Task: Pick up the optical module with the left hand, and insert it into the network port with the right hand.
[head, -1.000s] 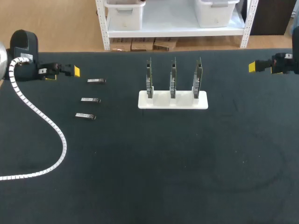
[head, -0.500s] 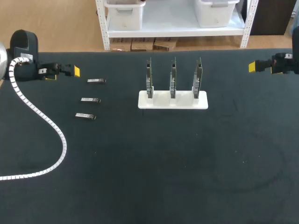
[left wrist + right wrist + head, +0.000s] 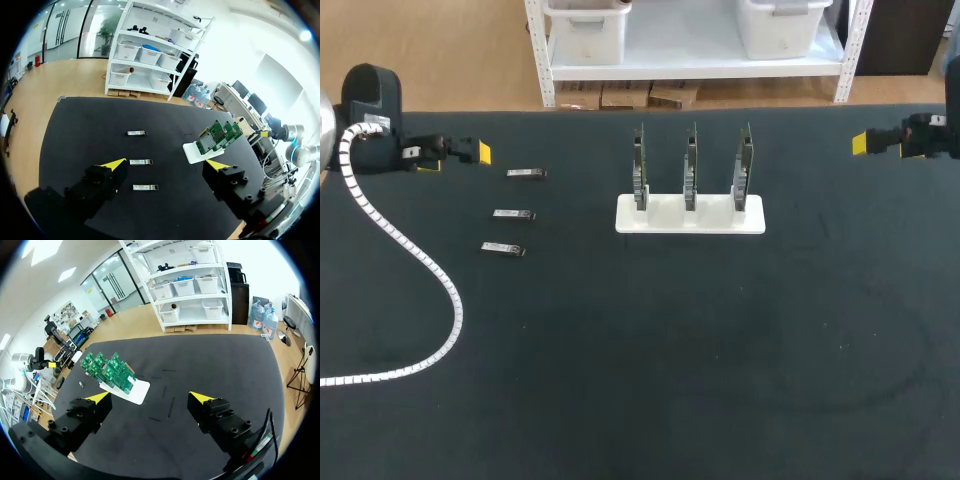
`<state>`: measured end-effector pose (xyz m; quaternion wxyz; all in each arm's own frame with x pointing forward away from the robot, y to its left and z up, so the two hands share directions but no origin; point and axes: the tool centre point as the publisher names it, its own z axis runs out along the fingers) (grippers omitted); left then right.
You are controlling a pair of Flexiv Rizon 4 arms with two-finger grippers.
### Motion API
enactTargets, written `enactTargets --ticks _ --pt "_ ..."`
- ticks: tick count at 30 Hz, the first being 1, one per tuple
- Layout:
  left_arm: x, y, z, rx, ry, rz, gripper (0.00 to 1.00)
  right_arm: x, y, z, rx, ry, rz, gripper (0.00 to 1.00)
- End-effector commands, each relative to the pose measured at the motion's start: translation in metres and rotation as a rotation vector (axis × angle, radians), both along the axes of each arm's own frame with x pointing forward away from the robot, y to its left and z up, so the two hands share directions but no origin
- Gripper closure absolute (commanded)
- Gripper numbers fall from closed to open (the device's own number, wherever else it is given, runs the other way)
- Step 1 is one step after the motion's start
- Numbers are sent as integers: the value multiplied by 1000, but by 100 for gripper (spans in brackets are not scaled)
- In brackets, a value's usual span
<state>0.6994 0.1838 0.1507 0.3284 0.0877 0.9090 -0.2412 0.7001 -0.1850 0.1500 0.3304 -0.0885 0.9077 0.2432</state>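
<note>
Head view, black table (image 3: 720, 380), left hand (image 3: 165, 164) and right hand (image 3: 149, 397) both spread, empty.

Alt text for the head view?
Three small silver optical modules lie in a column on the left of the black table, apart from a white stand holding three upright green circuit boards at mid-table. The left gripper sits near the farthest module; the right gripper hangs at the far right edge.

There are three small silver modules (image 3: 514, 214) on the tabletop (image 3: 650, 360). Three green boards (image 3: 691, 165) stand in one white stand (image 3: 665, 217). There is one curly white cable (image 3: 430, 270). There are two hands, the left hand (image 3: 456, 158) and the right hand (image 3: 882, 146).
</note>
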Motion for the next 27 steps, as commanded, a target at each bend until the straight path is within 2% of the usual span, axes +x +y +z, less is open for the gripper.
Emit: enactTargets --ticks 1,4,11,20,27 --pt "0 1 -1 -5 -4 -3 0 0 0 0 0 0 0 0" --pt "-4 -15 -8 103 -5 -84 0 0 0 0 0 0 0 0" --pt "-4 -20 -7 130 -31 -146 0 0 0 0 0 0 0 0" --pt "-11 2 -18 268 44 -256 0 0 0 0 0 0 0 0" --pt "-11 4 -25 362 61 -375 0 0 0 0 0 0 0 0"
